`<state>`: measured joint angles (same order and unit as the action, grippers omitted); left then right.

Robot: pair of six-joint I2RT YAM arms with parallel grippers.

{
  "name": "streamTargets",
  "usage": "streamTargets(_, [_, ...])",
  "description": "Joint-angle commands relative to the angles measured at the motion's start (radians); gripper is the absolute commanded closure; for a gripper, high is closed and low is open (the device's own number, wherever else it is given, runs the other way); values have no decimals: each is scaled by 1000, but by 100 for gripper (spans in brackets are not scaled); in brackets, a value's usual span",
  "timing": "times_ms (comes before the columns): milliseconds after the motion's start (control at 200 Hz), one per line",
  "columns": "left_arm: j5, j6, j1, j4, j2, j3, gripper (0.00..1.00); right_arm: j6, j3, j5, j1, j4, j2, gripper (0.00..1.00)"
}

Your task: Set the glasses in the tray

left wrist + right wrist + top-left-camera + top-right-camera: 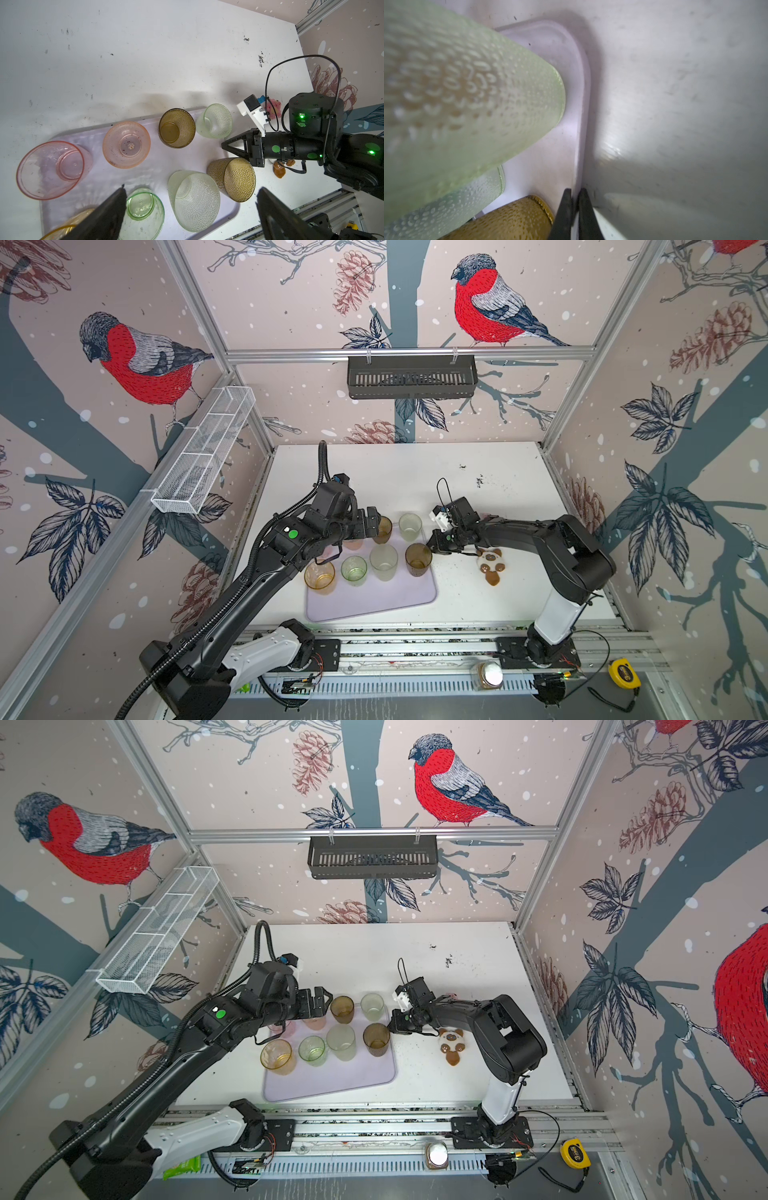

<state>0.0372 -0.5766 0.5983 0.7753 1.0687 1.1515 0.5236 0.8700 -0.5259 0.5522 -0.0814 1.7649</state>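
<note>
The lavender tray (374, 605) (332, 1081) lies on the white table and holds several glasses. Its near row has an amber-yellow one (319, 577), a green one (354, 570), a frosted pale one (383, 563) and a brown one (418, 559). Its far row has a second brown one (383, 529), a light green one (410, 526) and two pink ones (51, 169) (126, 144). My left gripper (369, 526) (192, 188) hangs wide open above the tray, holding nothing. My right gripper (430, 545) (575, 190) is shut at the tray's right rim (582, 87), which runs between its tips.
A brown-and-white plush toy (490, 566) lies right of the tray under the right arm. A black slotted basket (411, 377) hangs on the back wall and a white mesh basket (203, 452) on the left wall. A lidded jar (487, 675) and a tape measure (623, 673) sit by the front rail.
</note>
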Motion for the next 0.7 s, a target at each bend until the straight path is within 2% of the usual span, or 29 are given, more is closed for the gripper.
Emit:
streamTargets(0, [15,3,-2,-13,4,4,3,-18,-15,24,-14,-2,-26,92])
streamTargets(691, [-2,11,-2,-29,24,14,3,47,-194,37,-130,42,-218,92])
